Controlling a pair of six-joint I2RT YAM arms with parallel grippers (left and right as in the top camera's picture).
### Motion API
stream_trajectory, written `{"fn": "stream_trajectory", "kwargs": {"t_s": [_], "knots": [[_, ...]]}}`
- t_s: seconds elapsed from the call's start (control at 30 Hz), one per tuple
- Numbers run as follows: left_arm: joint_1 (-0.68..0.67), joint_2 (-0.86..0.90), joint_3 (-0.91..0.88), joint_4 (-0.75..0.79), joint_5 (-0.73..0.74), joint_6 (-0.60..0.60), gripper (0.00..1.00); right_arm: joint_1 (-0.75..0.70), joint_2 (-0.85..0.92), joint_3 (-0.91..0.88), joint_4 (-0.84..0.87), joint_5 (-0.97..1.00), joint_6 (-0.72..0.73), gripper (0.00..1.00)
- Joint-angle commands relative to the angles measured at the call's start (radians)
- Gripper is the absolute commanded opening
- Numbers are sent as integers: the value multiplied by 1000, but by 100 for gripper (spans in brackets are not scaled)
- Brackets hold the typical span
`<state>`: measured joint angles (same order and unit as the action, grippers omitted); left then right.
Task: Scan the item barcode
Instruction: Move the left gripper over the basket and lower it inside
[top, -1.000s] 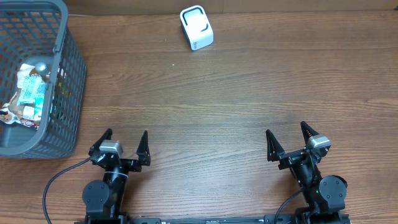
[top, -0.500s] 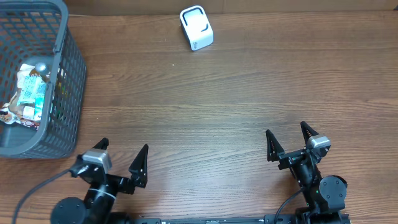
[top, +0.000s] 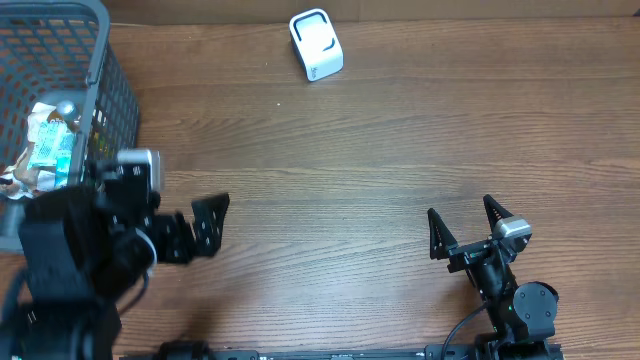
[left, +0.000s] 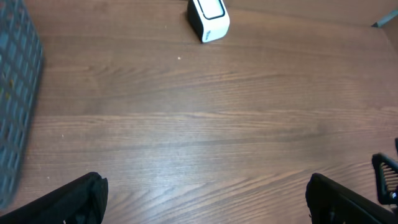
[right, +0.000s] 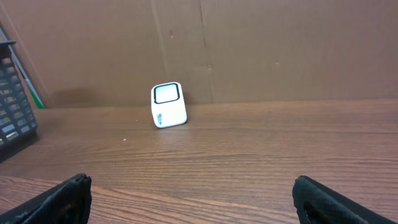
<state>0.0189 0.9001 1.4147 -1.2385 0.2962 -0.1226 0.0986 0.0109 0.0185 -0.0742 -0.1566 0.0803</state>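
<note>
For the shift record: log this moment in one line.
left gripper: open, empty, near basket | right gripper: open, empty | scanner: untouched | items: in basket

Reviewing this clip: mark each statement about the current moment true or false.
1. The white scanner stands near the table's far edge, apart from the grey basket. True.
2. The left pincer grips a packet. False: it is open and empty, over the table beside the basket.
3. The packets lie inside the basket. True.
4. The right pincer is shut. False: its jaws stand open, holding nothing.
</note>
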Motion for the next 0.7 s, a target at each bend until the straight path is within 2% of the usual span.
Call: {"fn": "stream_trajectory", "kwargs": {"t_s": [0.0, 0.17, 0.2, 0.27, 0.33, 0.43, 0.57, 0.67], "knots": [[-8, 104, 122, -11, 11, 37, 100, -5, -8, -11, 5, 6, -3, 100], [-8, 182, 145, 66, 8, 46, 98, -5, -8, -11, 5, 5, -3, 100], [-8, 192, 145, 92, 8, 57, 86, -5, -8, -11, 5, 5, -3, 100], [-8, 212, 145, 163, 5, 69, 69, -5, -8, -11, 5, 6, -3, 100], [-8, 230, 145, 233, -21, 71, 64, -5, -8, -11, 5, 5, -3, 100], [-8, 251, 145, 311, -80, 71, 63, -5, -8, -11, 5, 5, -3, 100], [-8, 267, 145, 384, -113, 66, 71, -5, -8, -11, 5, 5, -3, 100], [-8, 266, 145, 409, -113, 63, 73, -5, -8, -11, 5, 6, -3, 100]]}}
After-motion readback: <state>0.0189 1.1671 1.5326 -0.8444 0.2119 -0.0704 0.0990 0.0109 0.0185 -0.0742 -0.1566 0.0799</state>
